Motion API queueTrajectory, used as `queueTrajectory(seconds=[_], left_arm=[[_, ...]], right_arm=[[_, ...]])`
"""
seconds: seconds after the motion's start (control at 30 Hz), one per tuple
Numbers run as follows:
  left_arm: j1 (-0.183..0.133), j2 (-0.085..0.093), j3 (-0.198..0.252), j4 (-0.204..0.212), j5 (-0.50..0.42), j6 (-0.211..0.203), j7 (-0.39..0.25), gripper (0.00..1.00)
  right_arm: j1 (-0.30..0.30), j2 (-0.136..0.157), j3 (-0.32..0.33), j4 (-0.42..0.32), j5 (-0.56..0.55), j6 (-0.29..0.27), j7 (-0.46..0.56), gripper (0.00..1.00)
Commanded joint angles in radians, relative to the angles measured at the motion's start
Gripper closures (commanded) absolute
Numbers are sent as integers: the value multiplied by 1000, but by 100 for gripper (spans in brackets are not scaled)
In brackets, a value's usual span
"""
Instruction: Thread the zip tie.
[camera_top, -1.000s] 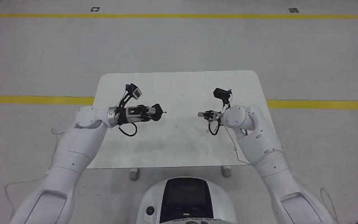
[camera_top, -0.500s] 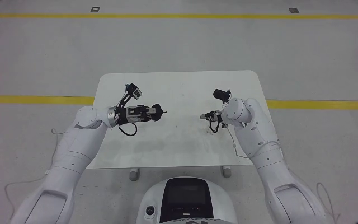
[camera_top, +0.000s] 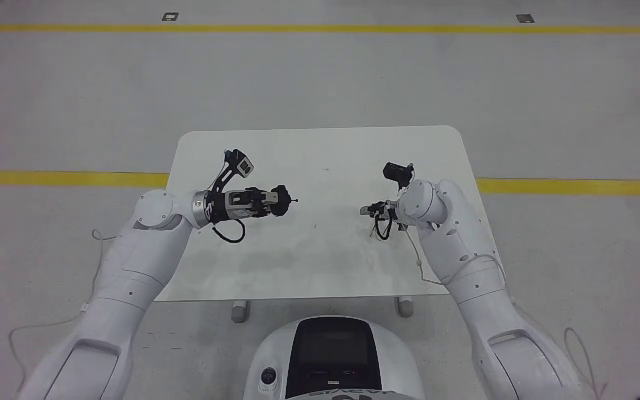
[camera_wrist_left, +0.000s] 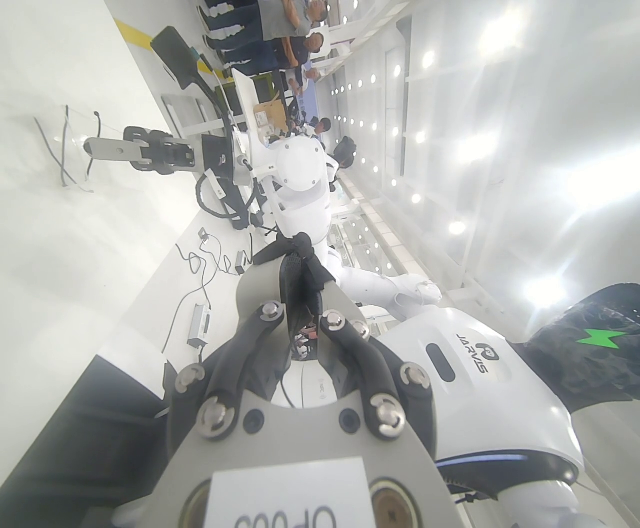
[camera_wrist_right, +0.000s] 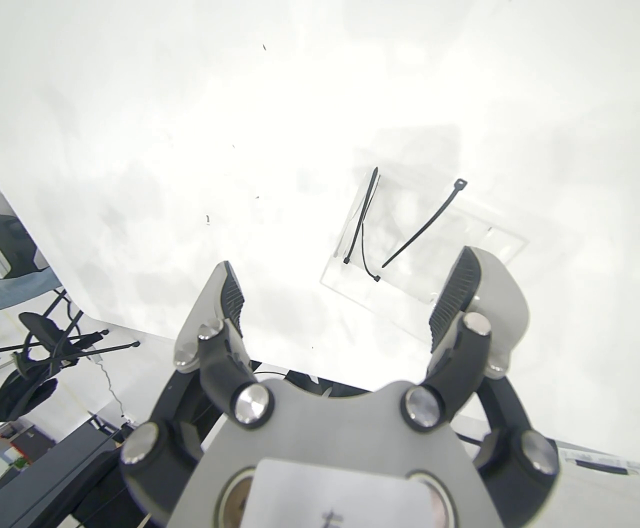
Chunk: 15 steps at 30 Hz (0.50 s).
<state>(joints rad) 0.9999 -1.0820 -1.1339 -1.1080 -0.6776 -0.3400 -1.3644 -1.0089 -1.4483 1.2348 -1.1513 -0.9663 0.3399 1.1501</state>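
a large robotics lab hall: grey floor (camera_top: 320, 90) with yellow lines (camera_top: 320, 28), rows of ceiling lights (camera_wrist_left: 415, 198), loose cables (camera_wrist_left: 200, 260).

Slid the right gripper (camera_top: 367, 210) a tiny bit to the right and a tiny bit nearer above the table (camera_top: 300, 270). Pulled the right elbow (camera_top: 475, 272) in toward the left. Made that arm less slanted than one second ago. Did most of this in the first half second, then just crept.

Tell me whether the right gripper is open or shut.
Open. The right gripper has its two fingers spread wide, nothing held between them.
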Motion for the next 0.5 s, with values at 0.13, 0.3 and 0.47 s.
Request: queueTrajectory(seconds=[0.13, 0.3, 0.47], left_arm=[[0, 0, 0, 0, 0, 0, 0, 100], [0, 0, 0, 0, 0, 0, 0, 100], [0, 0, 0, 0, 0, 0, 0, 100]], right_arm=[[-25, 7, 6, -41, -9, 0, -23, 0], [-38, 10, 19, -63, -43, 0, -5, 41], [-45, 6, 31, -73, -60, 0, 8, 57]])
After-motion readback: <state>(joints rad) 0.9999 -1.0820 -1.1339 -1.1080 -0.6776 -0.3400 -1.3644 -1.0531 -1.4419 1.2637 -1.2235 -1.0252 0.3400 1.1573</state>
